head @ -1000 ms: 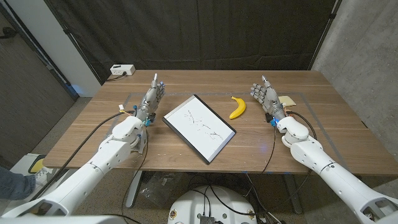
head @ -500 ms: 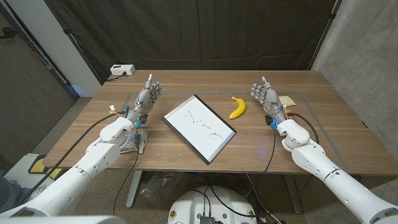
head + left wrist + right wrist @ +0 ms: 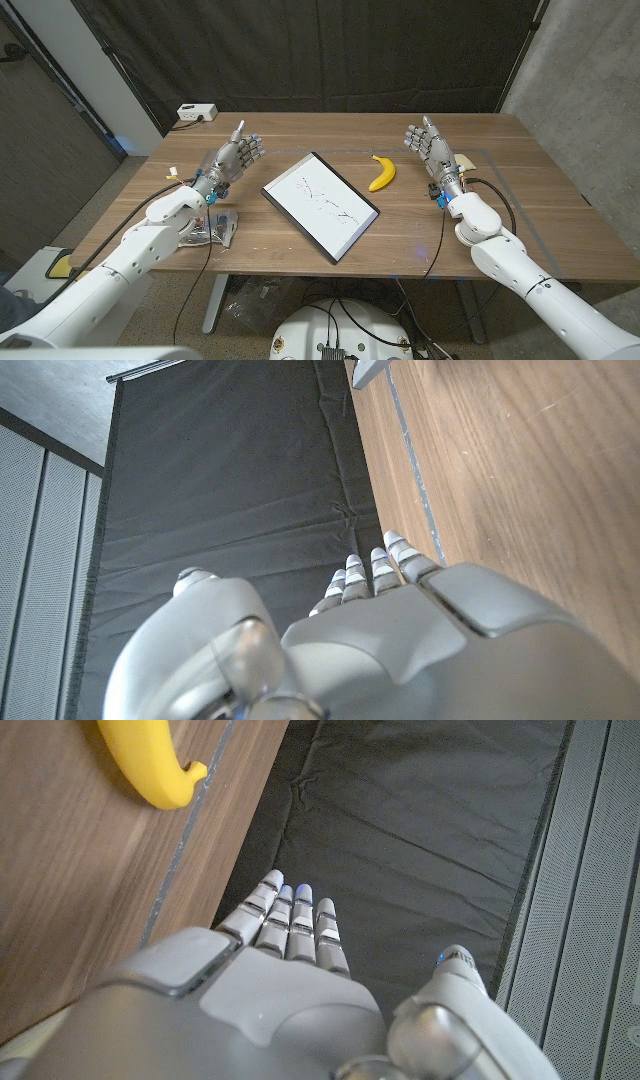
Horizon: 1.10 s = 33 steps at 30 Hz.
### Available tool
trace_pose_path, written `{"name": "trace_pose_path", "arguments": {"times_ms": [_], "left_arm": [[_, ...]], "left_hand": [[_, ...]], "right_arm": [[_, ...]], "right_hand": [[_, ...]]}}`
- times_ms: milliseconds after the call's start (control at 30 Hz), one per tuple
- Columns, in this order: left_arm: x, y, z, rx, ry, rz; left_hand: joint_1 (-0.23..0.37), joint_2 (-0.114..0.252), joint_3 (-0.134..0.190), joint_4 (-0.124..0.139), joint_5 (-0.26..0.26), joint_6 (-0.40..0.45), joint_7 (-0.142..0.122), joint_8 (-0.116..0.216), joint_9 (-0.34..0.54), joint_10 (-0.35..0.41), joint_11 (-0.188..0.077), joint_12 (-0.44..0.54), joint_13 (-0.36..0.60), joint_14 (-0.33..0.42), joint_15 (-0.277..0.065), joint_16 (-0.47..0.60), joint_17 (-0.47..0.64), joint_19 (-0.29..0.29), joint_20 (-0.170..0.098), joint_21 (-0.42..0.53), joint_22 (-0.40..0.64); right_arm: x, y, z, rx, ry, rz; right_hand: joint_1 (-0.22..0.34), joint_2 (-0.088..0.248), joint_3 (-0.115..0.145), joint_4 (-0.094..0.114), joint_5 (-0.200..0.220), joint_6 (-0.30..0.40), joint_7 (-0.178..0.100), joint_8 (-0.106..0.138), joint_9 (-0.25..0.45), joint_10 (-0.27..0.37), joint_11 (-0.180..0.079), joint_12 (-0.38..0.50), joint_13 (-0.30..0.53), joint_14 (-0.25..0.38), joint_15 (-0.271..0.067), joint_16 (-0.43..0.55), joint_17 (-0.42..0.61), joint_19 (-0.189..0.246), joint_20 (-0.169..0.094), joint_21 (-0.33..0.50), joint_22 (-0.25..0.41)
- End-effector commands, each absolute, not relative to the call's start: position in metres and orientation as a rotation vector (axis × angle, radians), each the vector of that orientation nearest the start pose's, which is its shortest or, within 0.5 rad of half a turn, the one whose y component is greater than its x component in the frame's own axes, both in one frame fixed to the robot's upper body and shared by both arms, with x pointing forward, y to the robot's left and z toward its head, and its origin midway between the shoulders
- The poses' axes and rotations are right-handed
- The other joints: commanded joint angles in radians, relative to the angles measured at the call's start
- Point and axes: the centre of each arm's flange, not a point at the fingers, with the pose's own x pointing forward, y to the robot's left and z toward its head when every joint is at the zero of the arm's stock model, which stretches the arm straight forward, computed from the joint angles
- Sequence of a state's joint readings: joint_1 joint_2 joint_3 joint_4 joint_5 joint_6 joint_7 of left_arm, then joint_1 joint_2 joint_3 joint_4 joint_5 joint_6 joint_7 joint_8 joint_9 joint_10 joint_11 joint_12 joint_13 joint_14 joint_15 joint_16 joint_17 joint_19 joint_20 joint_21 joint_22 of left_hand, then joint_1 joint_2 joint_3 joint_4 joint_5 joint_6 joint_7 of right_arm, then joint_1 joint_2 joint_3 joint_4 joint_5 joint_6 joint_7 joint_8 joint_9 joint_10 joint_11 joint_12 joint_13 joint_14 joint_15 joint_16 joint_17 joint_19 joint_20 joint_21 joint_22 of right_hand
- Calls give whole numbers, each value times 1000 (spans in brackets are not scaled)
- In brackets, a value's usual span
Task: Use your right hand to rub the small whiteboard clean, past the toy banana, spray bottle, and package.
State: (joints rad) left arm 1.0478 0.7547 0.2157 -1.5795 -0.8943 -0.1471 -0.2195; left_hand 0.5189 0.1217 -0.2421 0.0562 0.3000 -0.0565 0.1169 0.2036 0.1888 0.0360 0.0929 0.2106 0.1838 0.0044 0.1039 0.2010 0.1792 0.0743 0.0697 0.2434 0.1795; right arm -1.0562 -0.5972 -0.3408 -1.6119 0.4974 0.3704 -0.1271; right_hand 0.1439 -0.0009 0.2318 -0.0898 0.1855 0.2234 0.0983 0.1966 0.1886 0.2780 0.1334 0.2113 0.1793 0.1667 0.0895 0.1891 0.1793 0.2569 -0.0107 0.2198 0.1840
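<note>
Two metal-grey jointed hands raised over a brown wood-grain table (image 3: 300, 245), one at each side. Left hand (image 3: 234, 157) up near the left edge, fingers straight and a little apart, holding nothing. Right hand (image 3: 432, 149) up at the right, fingers straight and close together, thumb apart, also empty. Between them, flat on the wood, a small whiteboard (image 3: 320, 206): a thin rectangle with a dark frame, turned at an angle, glossy white with faint dark scribbles. Just beyond its far right corner, a toy banana (image 3: 382, 172), smooth, bright yellow, curved, between board and right hand, touching neither. Near the left forearm, a crinkled silvery package (image 3: 211, 231). Far left corner: a white power strip (image 3: 197, 113). Behind the table, a creased black cloth backdrop (image 3: 320, 50).
</note>
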Motion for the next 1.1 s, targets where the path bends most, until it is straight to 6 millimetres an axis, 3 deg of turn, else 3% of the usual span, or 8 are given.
{"name": "trace_pose_path", "arguments": {"times_ms": [33,100,133,400,567,700,1000,1100], "left_arm": [[579,353,-10,-93,-385,-477],[577,355,-4,-75,-349,-484],[576,357,-2,-75,-326,-488],[574,373,18,29,-148,-499],[581,379,25,28,-89,-553],[586,385,34,48,-31,-570],[587,391,54,67,49,-557],[587,390,62,78,67,-551]], "left_hand": [[27,4,8,-9,-22,22,26,7,2,18,15,6,5,32,14,6,6,68,51,21,5],[32,2,7,-12,-30,24,27,6,2,26,21,7,5,48,17,8,7,93,70,28,5],[36,2,7,-13,-36,28,29,7,3,30,23,7,6,57,18,9,8,114,94,34,6],[62,1,12,-25,-63,48,54,8,4,58,40,9,6,113,45,16,9,182,136,49,6],[60,-22,-2,-28,-75,94,65,20,5,88,50,13,7,160,44,22,8,242,141,64,8],[82,-16,4,-38,-79,123,66,25,6,119,49,19,7,195,46,24,7,280,143,72,8],[173,19,48,-79,-89,121,72,14,7,133,46,10,7,240,41,19,5,367,142,90,7],[222,28,72,-104,-95,127,76,13,7,143,44,8,8,257,33,15,4,407,143,95,4]], "right_arm": [[570,-268,-41,-96,-723,186],[569,-268,-42,-102,-719,192],[569,-268,-42,-110,-719,195],[568,-272,-42,-111,-710,186],[569,-271,-41,-114,-705,189],[570,-271,-40,-118,-705,193],[571,-271,-42,-115,-691,190],[570,-270,-43,-120,-685,195]], "right_hand": [[10,-2,2,-3,3,3,-5,9,2,10,-3,8,3,10,6,4,1,8,5,2,1],[11,-2,2,-4,3,3,-6,8,2,9,-3,7,4,10,5,4,1,7,6,2,1],[12,-2,2,-4,3,2,-6,8,2,10,-2,7,4,11,6,4,1,7,6,2,1],[14,0,3,-5,3,1,-6,7,2,10,-1,7,4,11,6,3,1,7,6,1,1],[16,2,4,-6,3,1,-5,7,3,11,-1,7,4,12,5,2,1,8,5,1,1],[17,3,5,-7,3,1,-5,6,3,10,-2,6,4,13,5,2,1,9,4,1,1],[20,5,6,-8,2,0,-6,6,3,11,-1,6,4,14,5,1,1,10,3,0,1],[21,6,6,-9,2,0,-6,5,3,11,-1,6,4,14,5,1,1,10,4,0,1]]}}
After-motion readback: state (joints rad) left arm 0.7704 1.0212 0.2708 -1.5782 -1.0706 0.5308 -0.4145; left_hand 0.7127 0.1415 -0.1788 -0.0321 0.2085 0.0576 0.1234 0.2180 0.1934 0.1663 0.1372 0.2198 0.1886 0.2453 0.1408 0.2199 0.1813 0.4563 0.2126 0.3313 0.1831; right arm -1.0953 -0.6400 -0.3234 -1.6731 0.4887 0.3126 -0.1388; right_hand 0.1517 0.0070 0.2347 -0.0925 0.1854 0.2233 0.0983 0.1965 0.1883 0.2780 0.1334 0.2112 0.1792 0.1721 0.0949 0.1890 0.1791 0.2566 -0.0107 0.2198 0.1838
